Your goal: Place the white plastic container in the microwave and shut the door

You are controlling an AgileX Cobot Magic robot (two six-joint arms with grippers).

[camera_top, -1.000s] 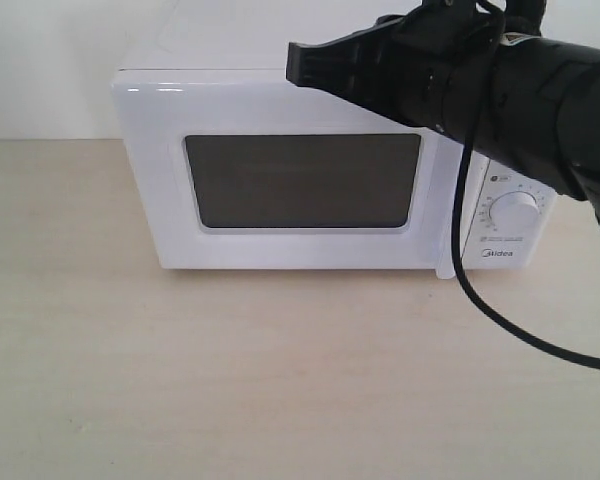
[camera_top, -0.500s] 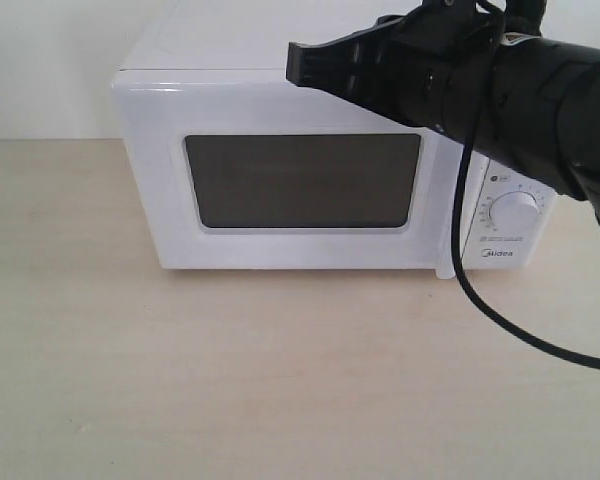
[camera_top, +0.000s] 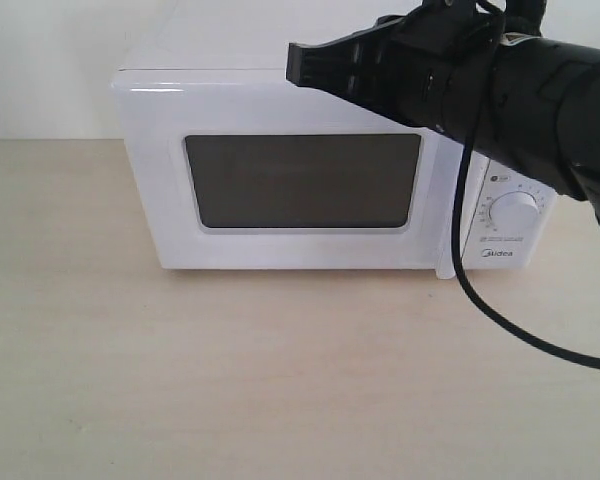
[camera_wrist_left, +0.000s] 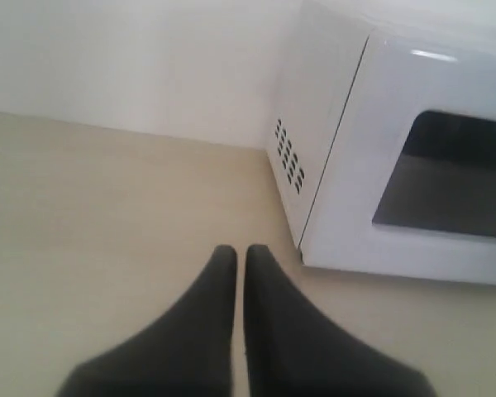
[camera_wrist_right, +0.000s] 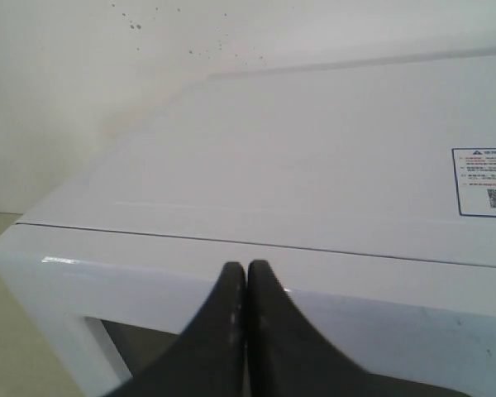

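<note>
The white microwave point(camera_top: 155, 170) stands on the table with its door point(camera_top: 280, 110) closed, its dark window point(camera_top: 302, 181) facing the exterior view. The white plastic container is out of view in every frame. My right gripper point(camera_top: 293, 63) is shut and empty, its tip held level with the door's top edge point(camera_wrist_right: 149, 273); in the right wrist view the right gripper point(camera_wrist_right: 246, 266) points at that edge. My left gripper point(camera_wrist_left: 240, 251) is shut with nothing in it, low over the table beside the microwave's vented side wall point(camera_wrist_left: 288, 157). It does not show in the exterior view.
The right arm and its black cable point(camera_top: 465, 250) cross in front of the handle and the upper dial; the lower dial point(camera_top: 518, 213) shows. A sticker point(camera_wrist_right: 484, 182) lies on the microwave's top. Light wooden table point(camera_top: 230, 380) spreads in front; a white wall point(camera_wrist_left: 132, 58) stands behind.
</note>
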